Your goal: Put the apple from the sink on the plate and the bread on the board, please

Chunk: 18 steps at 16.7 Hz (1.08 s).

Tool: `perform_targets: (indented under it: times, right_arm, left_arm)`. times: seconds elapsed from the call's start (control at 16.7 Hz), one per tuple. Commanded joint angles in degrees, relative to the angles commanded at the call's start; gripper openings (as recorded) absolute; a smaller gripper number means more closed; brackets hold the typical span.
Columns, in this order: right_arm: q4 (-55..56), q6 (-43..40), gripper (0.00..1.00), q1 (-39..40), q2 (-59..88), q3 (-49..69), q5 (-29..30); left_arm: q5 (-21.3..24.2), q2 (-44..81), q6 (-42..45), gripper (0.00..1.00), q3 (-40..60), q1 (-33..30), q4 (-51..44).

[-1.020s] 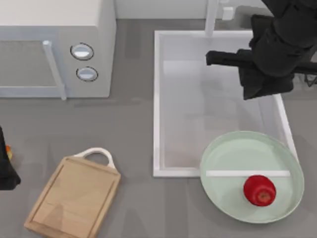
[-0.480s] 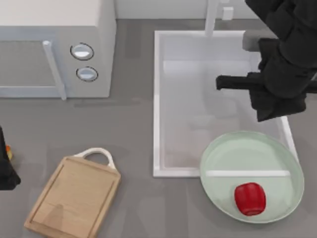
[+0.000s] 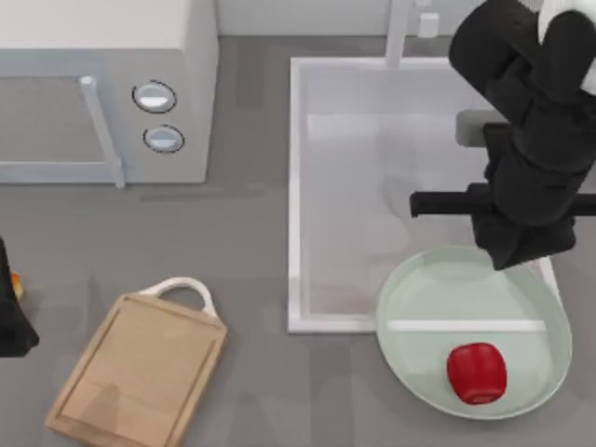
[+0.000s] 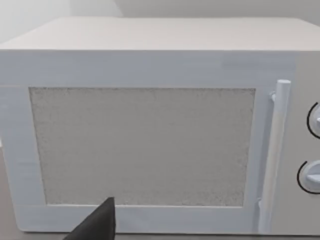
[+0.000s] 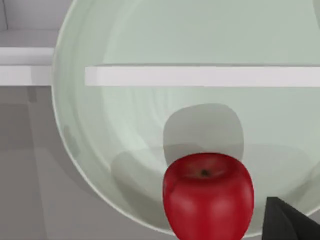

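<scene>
The small glossy red apple (image 3: 477, 372) sits on the wide pale mint-green plate (image 3: 410, 307) — light, slick, best pinched across its middle. My right gripper (image 3: 521, 244) hovers over the rim; fingers I cannot tell.

Left end effector (image 3: 11, 317) edge-cropped

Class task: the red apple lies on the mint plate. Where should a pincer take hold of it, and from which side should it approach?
Grip the apple across its rounded middle, coming straight down from above. It sits free on the plate with its stem dimple to the side, as the right wrist view shows, so two opposite flanks are likely open. The shallow rim argues against a low sideways approach.
</scene>
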Motion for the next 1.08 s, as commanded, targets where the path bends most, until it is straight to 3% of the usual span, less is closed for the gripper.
perform_targets:
  times: [0.36, 1.08]
  right_arm:
    - [0.82, 0.03, 0.00, -0.01, 0.91, -1.06, 0.16]
    - [0.82, 0.03, 0.90, -0.01, 0.91, -1.06, 0.16]
  left_arm:
    - [0.00, 0.00, 0.00, 1.00, 0.00, 0.00, 0.00]
    - [0.00, 0.00, 0.00, 1.00, 0.00, 0.00, 0.00]
